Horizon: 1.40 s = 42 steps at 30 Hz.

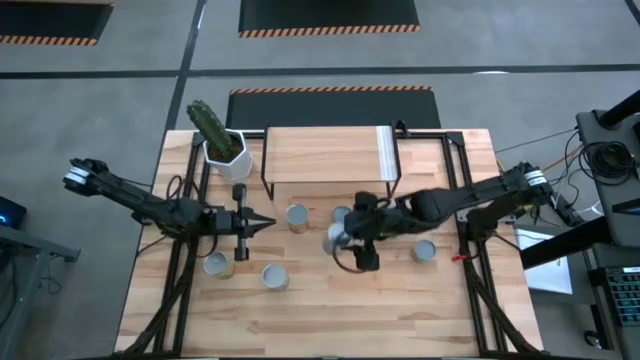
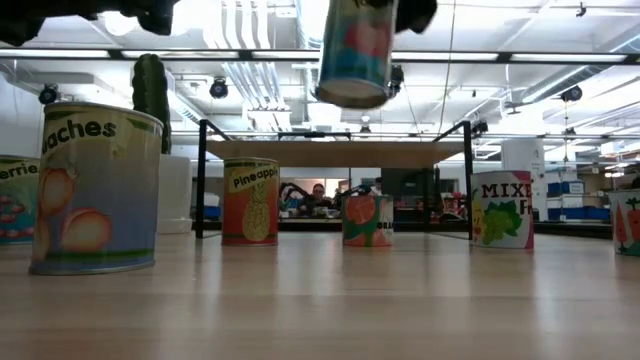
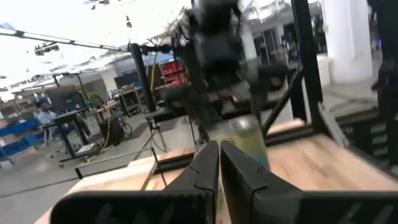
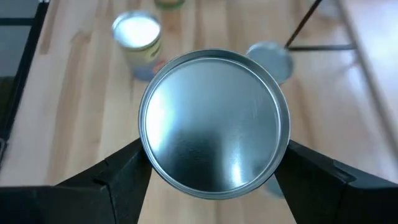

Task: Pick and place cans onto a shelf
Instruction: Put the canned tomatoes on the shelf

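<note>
Pincer on the right arm (image 1: pixel 340 240), mid-frame in the high view, is clamped on a can (image 4: pixel 214 124) hoisted off the bench (image 1: pixel 400 310), so I'd keep it upright and lift above the shelf (image 1: pixel 325 155) before easing it down.
</note>
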Tool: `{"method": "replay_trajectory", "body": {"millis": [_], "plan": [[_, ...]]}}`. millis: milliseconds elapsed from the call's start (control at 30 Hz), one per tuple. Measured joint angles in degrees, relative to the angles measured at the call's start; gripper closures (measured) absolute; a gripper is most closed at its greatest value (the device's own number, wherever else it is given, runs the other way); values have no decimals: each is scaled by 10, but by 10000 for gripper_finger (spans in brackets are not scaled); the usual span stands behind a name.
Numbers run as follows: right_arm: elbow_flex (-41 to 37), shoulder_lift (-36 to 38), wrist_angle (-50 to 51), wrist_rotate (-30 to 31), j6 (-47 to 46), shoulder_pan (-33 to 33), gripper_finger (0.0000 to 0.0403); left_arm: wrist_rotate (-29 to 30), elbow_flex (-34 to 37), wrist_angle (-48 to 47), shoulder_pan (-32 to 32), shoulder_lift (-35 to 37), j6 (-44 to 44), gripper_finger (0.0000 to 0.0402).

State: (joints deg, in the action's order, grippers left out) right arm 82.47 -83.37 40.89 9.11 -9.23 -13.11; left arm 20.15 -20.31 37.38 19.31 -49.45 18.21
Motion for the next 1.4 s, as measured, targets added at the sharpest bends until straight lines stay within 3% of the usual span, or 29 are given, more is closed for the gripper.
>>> {"method": "replay_trajectory", "body": {"millis": [267,633,1067,1400], "plan": [[52,-3,-1,1,74,93,113,5,2,-30,0,-13,7,402],[54,-25,-25,-4,133,205,113,18,12,-44,0,-34,-47,402],[54,-55,-60,-7,159,233,113,18,14,30,0,-131,-54,402],[54,-80,-99,-6,173,238,113,18,14,42,0,-137,-52,402]]}}
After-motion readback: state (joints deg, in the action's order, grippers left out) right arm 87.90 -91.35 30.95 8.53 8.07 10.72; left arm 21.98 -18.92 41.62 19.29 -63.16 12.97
